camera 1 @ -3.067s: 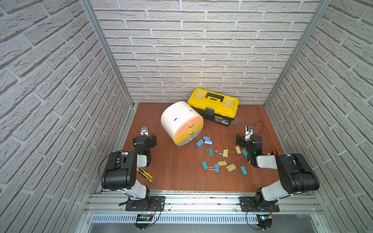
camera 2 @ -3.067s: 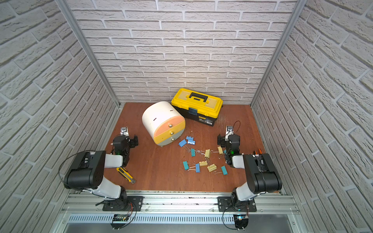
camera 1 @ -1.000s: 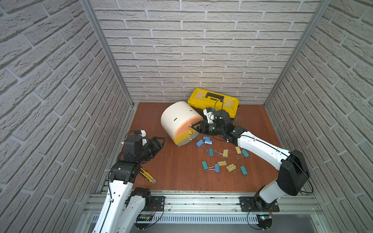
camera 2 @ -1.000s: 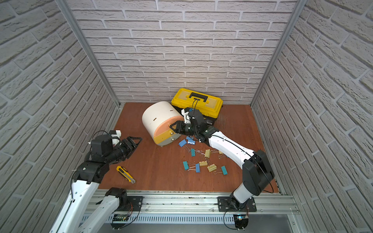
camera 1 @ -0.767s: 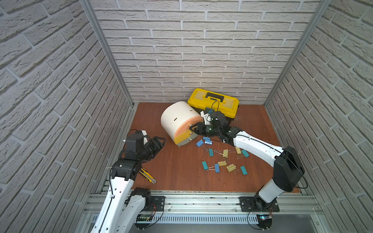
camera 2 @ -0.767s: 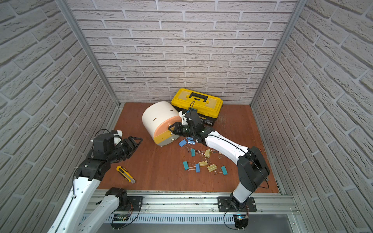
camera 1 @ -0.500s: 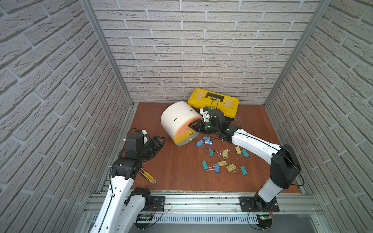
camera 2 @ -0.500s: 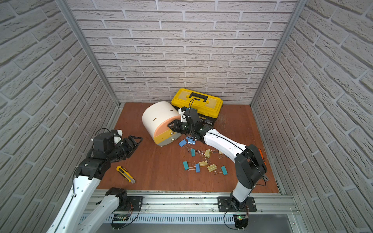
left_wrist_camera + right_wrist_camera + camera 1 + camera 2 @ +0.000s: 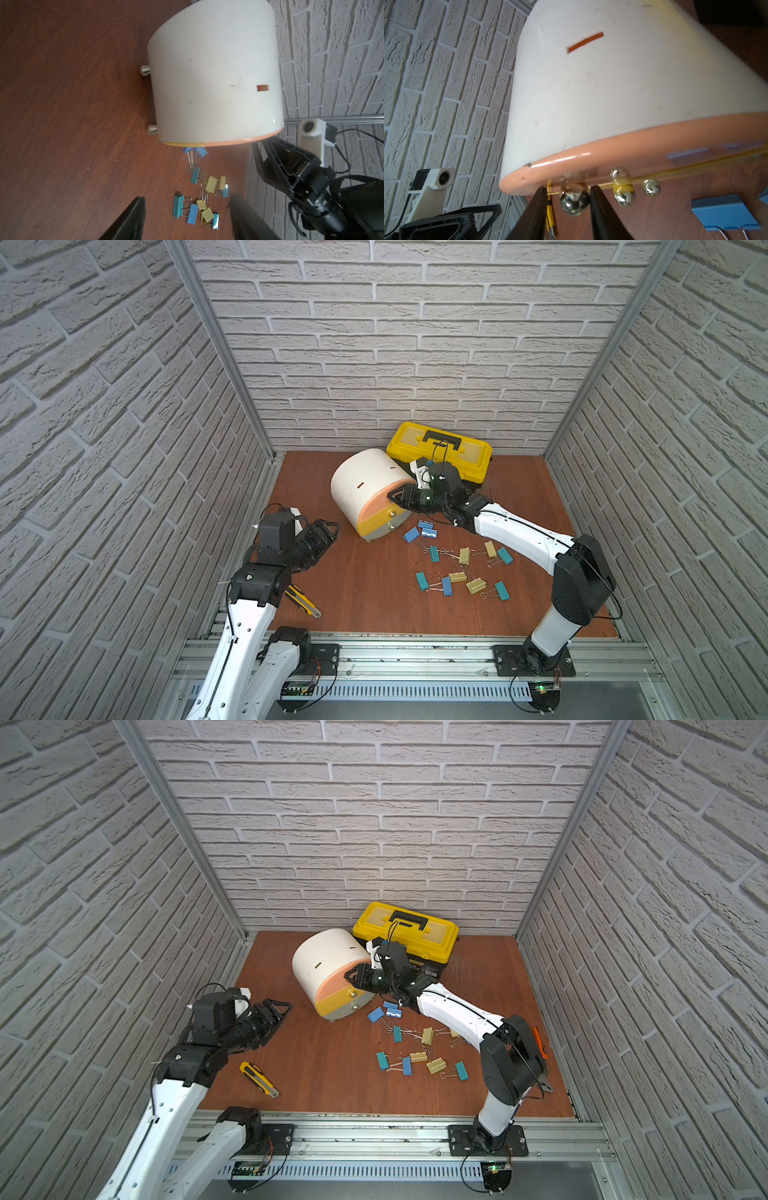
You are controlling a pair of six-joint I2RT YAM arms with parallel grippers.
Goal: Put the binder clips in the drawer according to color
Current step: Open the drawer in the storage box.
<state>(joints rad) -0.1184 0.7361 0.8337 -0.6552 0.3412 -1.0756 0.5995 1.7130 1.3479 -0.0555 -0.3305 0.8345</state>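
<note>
White links (image 9: 517,536), black joints (image 9: 582,576), black left claw (image 9: 331,530), right claw (image 9: 391,498)

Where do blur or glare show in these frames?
Right wrist view: the nearest knob is out of focus, and the peach drawer front shows a glare streak and mirrors the knobs. Left wrist view: the drawer cabinet is sharp, the fingertips blurred. Both top views: even light, soft shadows.

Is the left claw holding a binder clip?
No: the left claw stands open and empty, and the binder clips lie loose beyond it.
</note>
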